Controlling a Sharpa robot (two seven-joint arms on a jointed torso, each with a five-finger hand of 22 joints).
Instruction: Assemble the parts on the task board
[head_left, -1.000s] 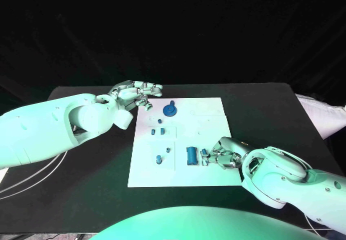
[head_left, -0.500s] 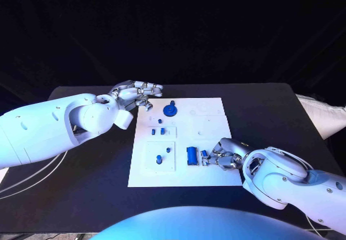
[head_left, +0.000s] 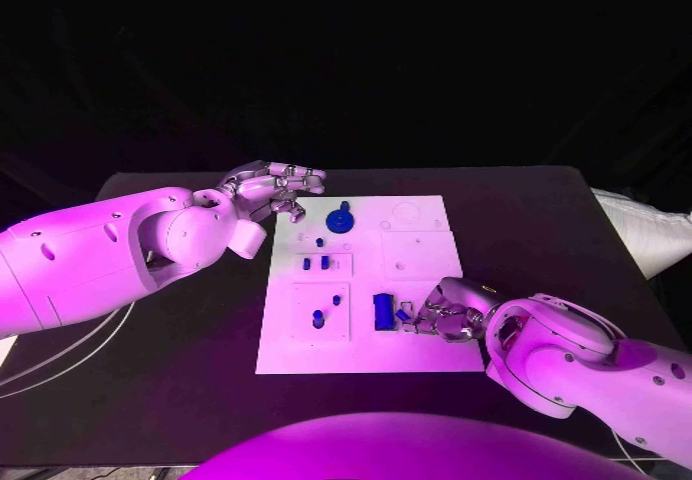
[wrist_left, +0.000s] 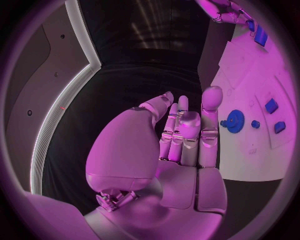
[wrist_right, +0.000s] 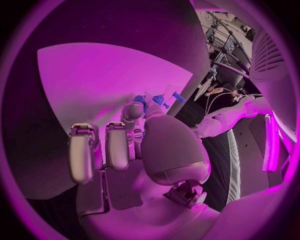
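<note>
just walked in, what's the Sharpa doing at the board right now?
It's assembling small blue parts on the white task board. The right hand is down at the board's near right area, fingers beside the blue block; whether it holds a piece cannot be told. The left hand sits at the board's far left corner, fingers together, holding nothing. The blue gear and a few smaller blue pieces lie on the board.

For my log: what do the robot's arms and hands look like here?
Both arms are bulky, smooth white shells with rounded joints. The left hand and right hand are silver metal with segmented fingers and smooth rounded backs. Thin pale cables trail on the table under the left arm.
</note>
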